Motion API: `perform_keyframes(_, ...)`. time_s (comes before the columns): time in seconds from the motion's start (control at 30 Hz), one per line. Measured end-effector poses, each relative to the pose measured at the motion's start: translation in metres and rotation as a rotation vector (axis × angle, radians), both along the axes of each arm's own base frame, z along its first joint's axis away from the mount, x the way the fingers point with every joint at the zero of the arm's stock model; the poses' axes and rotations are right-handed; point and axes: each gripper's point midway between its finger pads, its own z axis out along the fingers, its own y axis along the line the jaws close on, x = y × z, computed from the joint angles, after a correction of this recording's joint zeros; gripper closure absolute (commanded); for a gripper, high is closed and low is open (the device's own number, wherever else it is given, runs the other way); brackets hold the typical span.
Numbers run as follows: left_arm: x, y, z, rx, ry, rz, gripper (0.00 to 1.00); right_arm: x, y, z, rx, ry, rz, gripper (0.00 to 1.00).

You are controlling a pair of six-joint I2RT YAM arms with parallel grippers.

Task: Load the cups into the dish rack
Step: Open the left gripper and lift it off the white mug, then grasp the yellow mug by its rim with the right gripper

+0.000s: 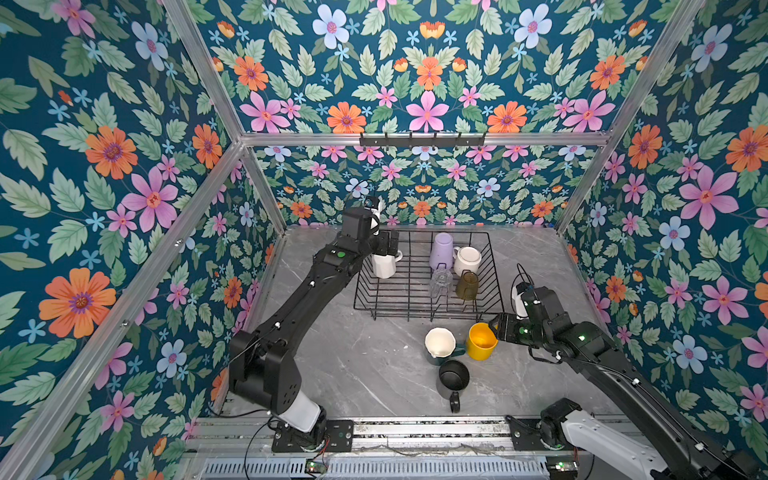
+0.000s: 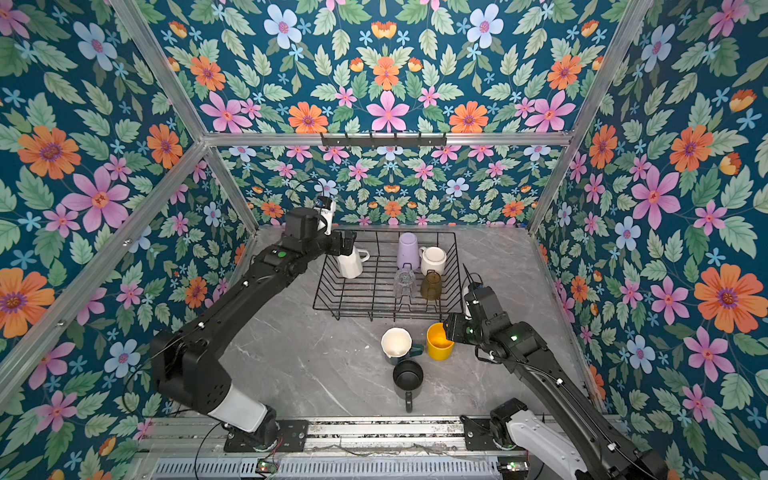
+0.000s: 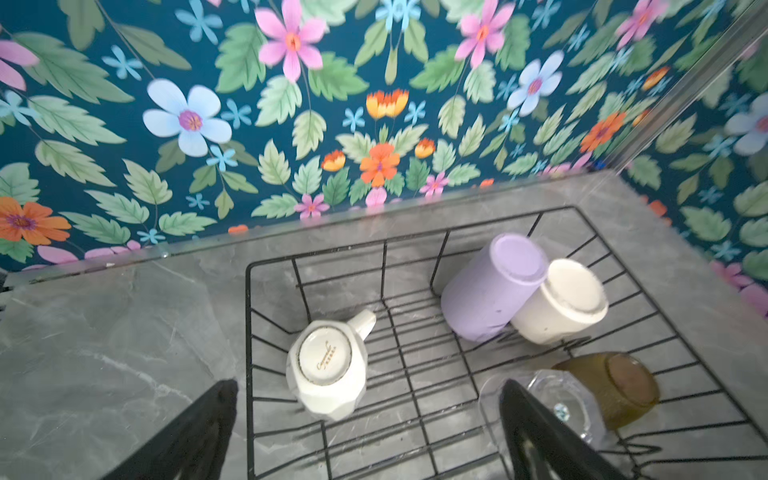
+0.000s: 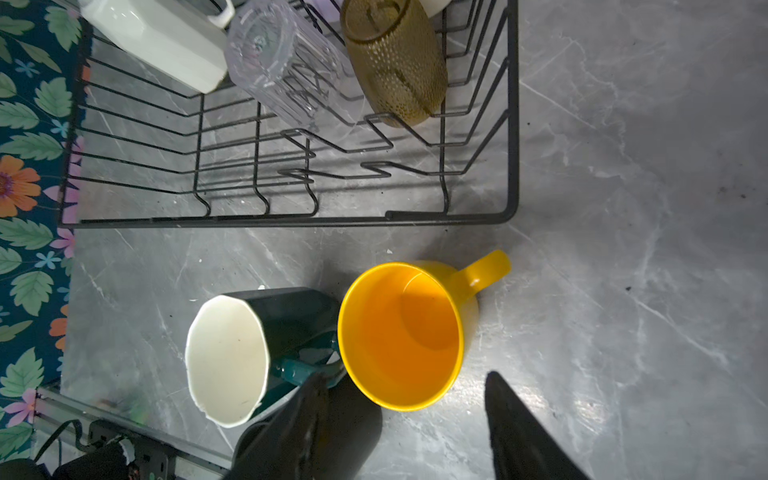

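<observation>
Top views both show left gripper (image 1: 388, 252) spread wide above upturned faceted mug (image 1: 384, 268), 9 o'clock in dish rack (image 1: 409, 291). 1 to 5 o'clock: tumbler (image 1: 441, 250), white mug (image 1: 467, 260), clear glass (image 1: 441, 280), amber glass (image 1: 467, 286). Loose at rack's 6: green mug (image 1: 440, 343), black mug (image 1: 453, 378), yellow mug (image 1: 481, 341). Right wrist: right gripper (image 4: 405, 380) spread, above yellow mug's rim, gap visible.

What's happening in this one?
Two arms are loading the dish rack. Five cups already sit in it bottom-up; the left gripper hangs open above one, the faceted white mug. The right gripper, jaws apart, hovers above the yellow mug on the table without gripping it. The dark green mug and black mug also stand outside the rack.
</observation>
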Motion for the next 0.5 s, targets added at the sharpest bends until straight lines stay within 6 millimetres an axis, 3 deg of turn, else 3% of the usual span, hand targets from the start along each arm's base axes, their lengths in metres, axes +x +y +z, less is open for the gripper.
perform_keyframes(0.23, -0.038, 0.011, 0.025, -0.133, -0.137, -0.015, 0.00, -0.003, -0.002, -0.033, -0.060, 0.094, -0.013, 0.46)
perform_keyframes(0.5, -0.061, 0.020, 0.042, -0.220, -0.222, -0.014, 0.00, 0.000, -0.002, -0.057, -0.100, 0.156, -0.024, 0.52)
